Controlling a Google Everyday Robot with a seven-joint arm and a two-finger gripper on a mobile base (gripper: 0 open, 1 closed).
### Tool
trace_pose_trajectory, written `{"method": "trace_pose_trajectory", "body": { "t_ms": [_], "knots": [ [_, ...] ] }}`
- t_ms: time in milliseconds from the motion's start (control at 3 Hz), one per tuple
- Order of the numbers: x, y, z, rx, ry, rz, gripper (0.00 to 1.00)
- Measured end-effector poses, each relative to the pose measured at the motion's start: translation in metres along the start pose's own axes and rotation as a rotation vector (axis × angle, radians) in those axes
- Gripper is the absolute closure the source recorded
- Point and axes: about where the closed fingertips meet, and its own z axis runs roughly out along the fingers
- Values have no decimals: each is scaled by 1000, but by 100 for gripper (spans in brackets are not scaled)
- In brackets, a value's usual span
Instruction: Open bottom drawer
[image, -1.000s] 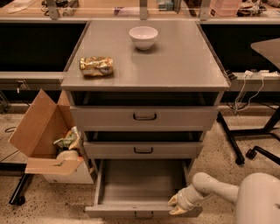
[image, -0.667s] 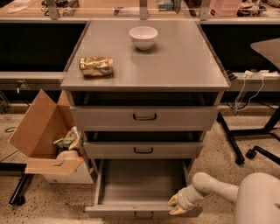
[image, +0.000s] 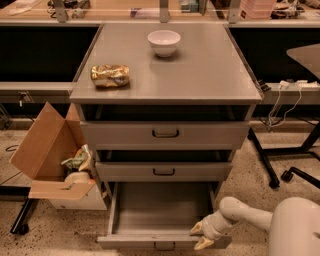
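Observation:
The bottom drawer (image: 160, 215) of the grey metal cabinet is pulled out, showing a plain grey empty inside; its slim front panel lies along the bottom of the view with a small black loop handle (image: 163, 245). My gripper (image: 200, 236) is at the drawer's front right corner, at the end of my white arm, which comes in from the lower right. Its two pale fingertips (image: 196, 228) stand apart, one over the drawer's front edge, one just in front of it, holding nothing.
The middle drawer (image: 164, 171) and top drawer (image: 165, 133) stand slightly out. A white bowl (image: 164, 42) and a gold snack bag (image: 110, 75) sit on the cabinet top. An open cardboard box (image: 50, 160) with trash stands left. Chair base and cables at right.

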Motion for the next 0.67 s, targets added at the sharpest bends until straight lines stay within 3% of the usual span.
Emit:
{"method": "trace_pose_trajectory", "body": {
  "t_ms": [333, 667],
  "knots": [
    [-13, -13, -19, 17, -11, -42, 0],
    [-43, -25, -64, 83, -13, -131, 0]
  ]
}}
